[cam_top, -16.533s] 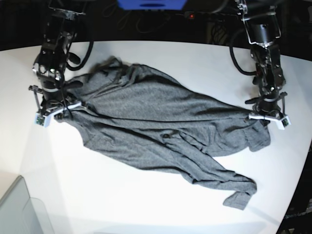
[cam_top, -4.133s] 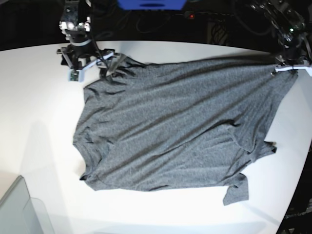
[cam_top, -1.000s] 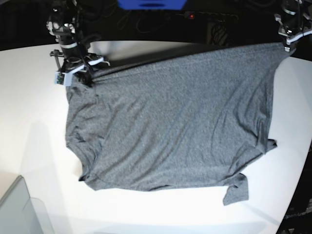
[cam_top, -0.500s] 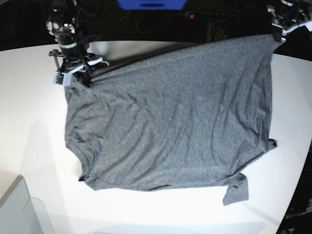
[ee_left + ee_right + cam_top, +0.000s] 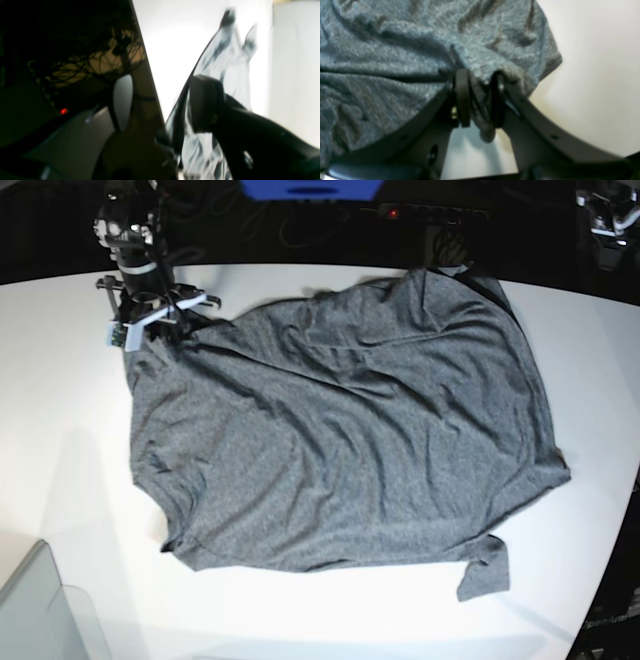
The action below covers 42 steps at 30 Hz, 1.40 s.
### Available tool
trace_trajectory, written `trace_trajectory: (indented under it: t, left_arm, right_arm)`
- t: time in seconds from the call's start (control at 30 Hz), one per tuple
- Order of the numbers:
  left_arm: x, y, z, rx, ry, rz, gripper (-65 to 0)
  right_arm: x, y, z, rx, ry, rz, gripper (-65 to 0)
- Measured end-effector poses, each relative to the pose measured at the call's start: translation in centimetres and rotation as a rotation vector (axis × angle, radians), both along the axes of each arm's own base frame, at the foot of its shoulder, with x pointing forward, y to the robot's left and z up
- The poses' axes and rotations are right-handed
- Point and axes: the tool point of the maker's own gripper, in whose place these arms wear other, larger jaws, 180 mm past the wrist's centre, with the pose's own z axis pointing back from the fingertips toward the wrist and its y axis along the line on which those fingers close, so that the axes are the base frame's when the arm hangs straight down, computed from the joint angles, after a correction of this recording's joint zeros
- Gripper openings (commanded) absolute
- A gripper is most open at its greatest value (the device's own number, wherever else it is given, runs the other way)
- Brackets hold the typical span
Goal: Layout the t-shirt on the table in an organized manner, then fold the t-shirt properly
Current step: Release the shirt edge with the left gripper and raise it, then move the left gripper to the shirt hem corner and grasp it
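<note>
Two jaws, two different states. At the base view's left edge, my right gripper (image 5: 152,322) is well above the table at the far corner of the t-shirt (image 5: 340,440). My wrist view shows its fingers a little apart with a wad of grey knit filling the gap between them. I cannot tell whether that wad is pinched or only lying there.

Across the middle, the shirt lies spread over the table (image 5: 60,430), mostly flat. The far edge towards the right is rumpled and slack, and one sleeve (image 5: 485,575) pokes out at the near right corner.

At the far right, my left gripper (image 5: 608,215) hangs above the table's back edge, well apart from the cloth. Its jaws gape wide and hold nothing, though the wrist view there is badly blurred.

I judge that the layout step is nearly done. To finish it well, I should free the right corner by lifting straight up, so the knit does not drag along. Then I should bring the left jaws down on the rumpled far edge and draw it outward, low and slowly, until that edge runs straight. Only then should I start a fold.
</note>
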Motion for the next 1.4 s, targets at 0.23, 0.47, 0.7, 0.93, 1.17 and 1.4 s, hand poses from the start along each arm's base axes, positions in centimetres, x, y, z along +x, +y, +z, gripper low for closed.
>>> trace_trajectory:
  t: [0.23, 0.47, 0.7, 0.93, 1.17, 1.4]
  left_arm:
    - [11.0, 3.1, 5.7, 0.151, -0.240, -0.032, -28.3]
    - [24.1, 0.8, 0.8, 0.139, -0.090, -0.246, -28.3]
    - [32.1, 1.0, -4.4, 0.186, 0.088, -0.331, -28.3]
    - [35.1, -0.3, -7.6, 0.380, 0.175, -0.434, -28.3]
    - [35.7, 0.4, -8.7, 0.446, 0.167, -0.393, -41.4]
    - [36.8, 0.9, -8.3, 0.458, 0.172, -0.372, -62.9]
  right_arm:
    - [0.3, -0.4, 0.2, -0.007, -0.010, -0.005, -48.0]
    - [0.4, -0.3, 0.3, -0.001, -0.012, -0.014, -48.0]
    - [1.4, -0.2, 0.7, 0.003, -0.036, -0.013, -48.0]
    - [2.0, -0.4, 0.9, 0.000, -0.049, -0.018, -48.1]
    - [1.8, -0.4, 0.7, 0.002, -0.040, -0.018, -48.1]
    - [2.0, -0.5, 0.8, -0.004, -0.044, -0.016, -48.2]
